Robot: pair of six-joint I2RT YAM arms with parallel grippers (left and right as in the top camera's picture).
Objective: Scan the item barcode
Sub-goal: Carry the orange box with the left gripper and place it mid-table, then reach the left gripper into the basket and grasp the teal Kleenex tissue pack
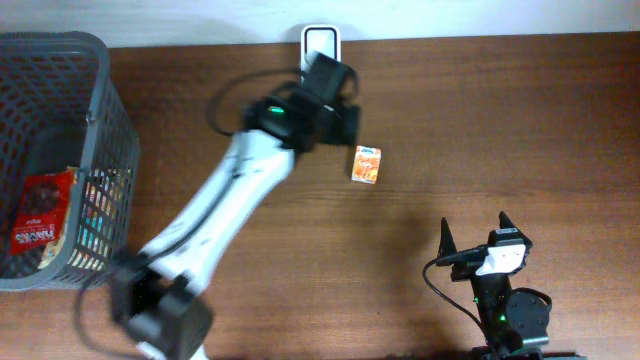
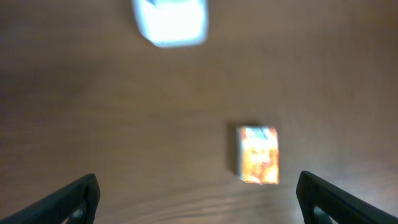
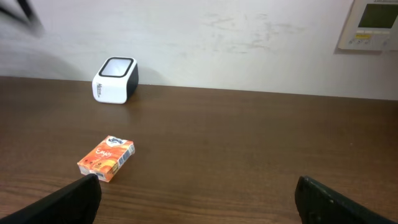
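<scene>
Top-down overhead, both wrist views share carton (image 1: 366,164)

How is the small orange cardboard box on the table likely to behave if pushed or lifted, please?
Lying flat, the small orange cardboard box should slide rather than tip or roll. Its carton look suggests it is light, fairly stiff, possibly crushable.

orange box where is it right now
The orange box lies flat on the table near the overhead view's middle, just right of the left gripper, nearer than the scanner.

Orange carton (image 3: 106,158) flat on table (image 3: 249,143); white scanner (image 3: 115,79) beyond; right hand (image 3: 198,182) spread wide.
</scene>
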